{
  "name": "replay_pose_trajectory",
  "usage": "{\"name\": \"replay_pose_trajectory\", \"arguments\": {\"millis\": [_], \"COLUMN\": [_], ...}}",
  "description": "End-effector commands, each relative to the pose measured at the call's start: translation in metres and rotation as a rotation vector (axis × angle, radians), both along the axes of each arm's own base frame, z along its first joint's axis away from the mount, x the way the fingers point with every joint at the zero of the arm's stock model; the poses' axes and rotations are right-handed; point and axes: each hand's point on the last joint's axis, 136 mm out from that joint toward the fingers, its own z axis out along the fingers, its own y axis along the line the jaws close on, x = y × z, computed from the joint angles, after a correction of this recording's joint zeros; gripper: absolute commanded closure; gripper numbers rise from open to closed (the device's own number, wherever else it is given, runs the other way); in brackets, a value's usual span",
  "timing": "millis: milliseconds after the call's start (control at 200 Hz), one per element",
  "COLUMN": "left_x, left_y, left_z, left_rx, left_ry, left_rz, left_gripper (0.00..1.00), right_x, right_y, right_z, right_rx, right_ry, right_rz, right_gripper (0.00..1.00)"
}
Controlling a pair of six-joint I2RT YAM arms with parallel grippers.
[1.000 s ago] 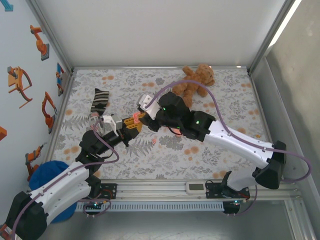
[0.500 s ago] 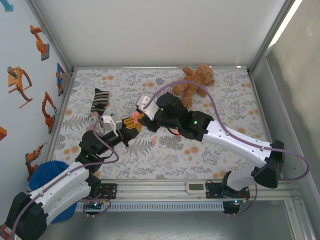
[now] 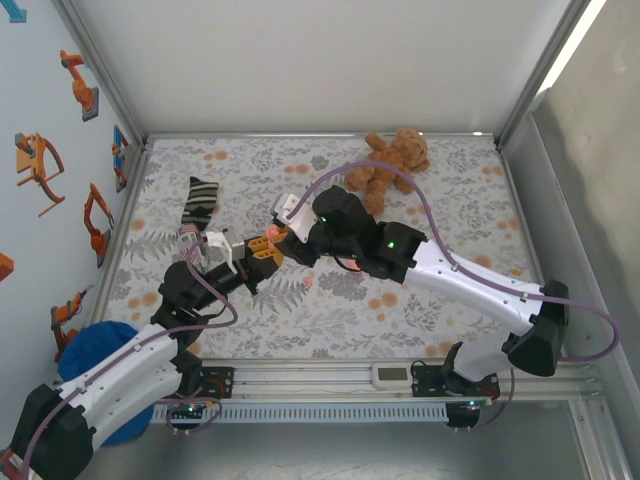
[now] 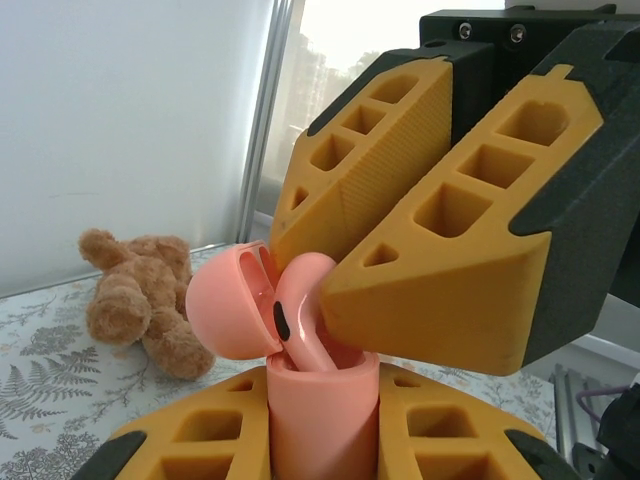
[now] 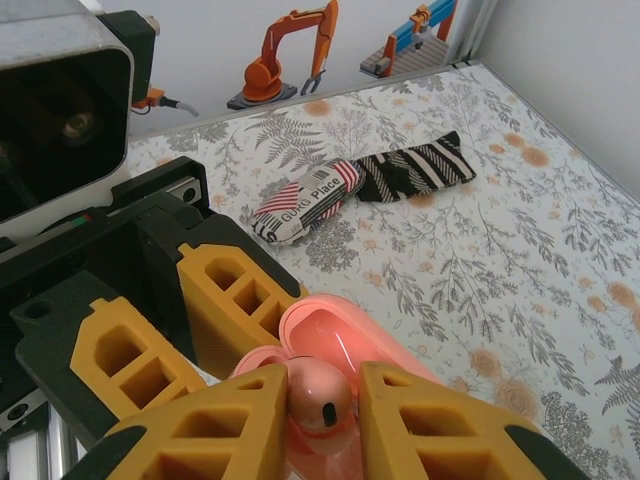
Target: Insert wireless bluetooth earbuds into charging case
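My left gripper (image 4: pixel 320 405) is shut on the pink charging case (image 4: pixel 320 425), holding it upright with its lid (image 4: pixel 225 310) hinged open to the left. A pink earbud (image 4: pixel 300 315) stands with its stem in the case and its head sticking out. From above, my right gripper (image 5: pixel 320 400) has its orange fingers (image 5: pixel 225 425) close on both sides of that earbud's head (image 5: pixel 320 392). In the top view the two grippers meet at mid-table, left gripper (image 3: pixel 258 252) and right gripper (image 3: pixel 280 240). Another earbud (image 3: pixel 308 282) lies on the cloth just right of them.
A brown teddy bear (image 3: pixel 388 160) sits at the back right. A striped sock (image 3: pixel 197 205) lies at the left, with a printed roll (image 5: pixel 300 200) at its end. A blue bundle (image 3: pixel 95 350) lies beyond the table's left front corner.
The right arm has crept slightly left toward the case, with the earbud between its fingers. The left arm and the case have stayed where they were.
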Motion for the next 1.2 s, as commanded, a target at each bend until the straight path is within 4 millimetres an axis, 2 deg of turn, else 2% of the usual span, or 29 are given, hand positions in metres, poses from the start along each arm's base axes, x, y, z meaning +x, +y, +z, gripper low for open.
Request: {"name": "replay_pose_trajectory", "arguments": {"millis": [0, 316, 526, 942, 1057, 1197], "left_x": [-0.006, -0.007, -0.007, -0.007, -0.007, -0.009], "left_y": [0.001, 0.001, 0.001, 0.011, 0.016, 0.022], "left_z": [0.022, 0.022, 0.02, 0.021, 0.021, 0.022], "left_rx": [-0.044, -0.043, -0.038, -0.038, -0.026, -0.026], "left_ry": [-0.055, -0.056, -0.055, -0.066, -0.07, -0.08], "left_rz": [-0.016, -0.014, -0.012, 0.041, 0.069, 0.095], "left_gripper": [1.0, 1.0, 1.0, 1.0, 1.0, 1.0], "right_x": [-0.009, -0.007, -0.003, 0.023, 0.031, 0.041], "right_y": [0.0, -0.008, -0.018, -0.053, -0.063, -0.076], "right_z": [0.023, 0.061, 0.072, 0.058, 0.043, 0.013], "right_rx": [0.057, 0.137, 0.193, 0.263, 0.265, 0.25], "right_ry": [0.006, -0.038, -0.06, 0.023, 0.073, 0.152], "right_rz": [0.022, -0.011, -0.06, -0.23, -0.283, -0.357], "right_gripper": [0.74, 0.54, 0.39, 0.11, 0.09, 0.06]}}
